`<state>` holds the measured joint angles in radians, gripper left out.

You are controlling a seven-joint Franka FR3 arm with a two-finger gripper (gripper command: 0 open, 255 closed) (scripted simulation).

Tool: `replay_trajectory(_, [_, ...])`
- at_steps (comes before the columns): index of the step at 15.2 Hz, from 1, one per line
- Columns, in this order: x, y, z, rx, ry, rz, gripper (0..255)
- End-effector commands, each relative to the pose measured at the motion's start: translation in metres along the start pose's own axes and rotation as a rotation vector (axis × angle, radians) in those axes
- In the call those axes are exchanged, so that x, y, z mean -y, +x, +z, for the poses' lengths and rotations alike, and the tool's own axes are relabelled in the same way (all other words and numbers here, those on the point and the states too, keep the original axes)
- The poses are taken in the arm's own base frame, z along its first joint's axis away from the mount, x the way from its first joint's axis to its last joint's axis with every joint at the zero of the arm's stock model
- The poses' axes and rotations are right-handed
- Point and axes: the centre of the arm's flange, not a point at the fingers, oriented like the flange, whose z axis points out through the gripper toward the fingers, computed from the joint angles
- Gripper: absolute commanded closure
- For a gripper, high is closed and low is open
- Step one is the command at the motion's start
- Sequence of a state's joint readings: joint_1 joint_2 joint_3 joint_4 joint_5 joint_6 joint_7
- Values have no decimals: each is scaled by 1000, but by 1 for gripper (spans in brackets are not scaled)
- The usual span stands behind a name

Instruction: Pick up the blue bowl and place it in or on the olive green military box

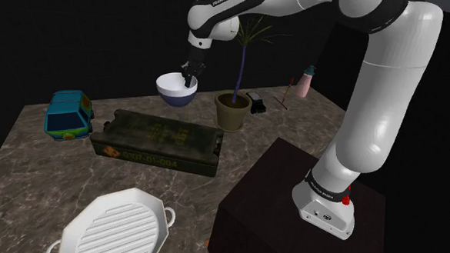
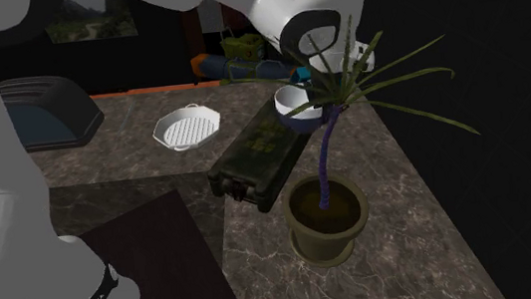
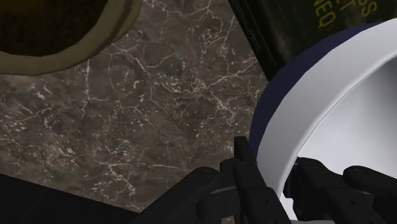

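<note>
Aloft, gripper [image 1: 189,74] pinches bowl [image 1: 176,93] rim near box [image 1: 158,141] edge.

A dark, white-veined stone table [image 1: 32,163] carries a long olive green box [image 1: 158,141] near its middle. A blue and green toy van [image 1: 67,113] sits at the shoulder view's far left, and a white ribbed dish [image 1: 112,232] with handles sits near. Right of the box stands a potted plant [image 1: 233,111]. Farther right are a small black object [image 1: 256,102], a red stick [image 1: 286,95] and a pink bottle [image 1: 304,82].
</note>
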<state>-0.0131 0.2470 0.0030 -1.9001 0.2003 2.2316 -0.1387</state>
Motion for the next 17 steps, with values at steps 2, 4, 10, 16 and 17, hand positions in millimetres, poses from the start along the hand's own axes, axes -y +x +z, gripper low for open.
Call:
replay_trajectory(2, [37, -14, 1, -1, 0, 1, 255])
replay_trajectory(4, [62, -23, 1, -1, 0, 1, 255])
replay_trajectory(10, [118, -44, 8, -1, 0, 1, 255])
replay_trajectory(16, [113, -47, 39, -1, 0, 1, 255])
replay_trajectory(17, [113, -48, 44, -1, 0, 1, 255])
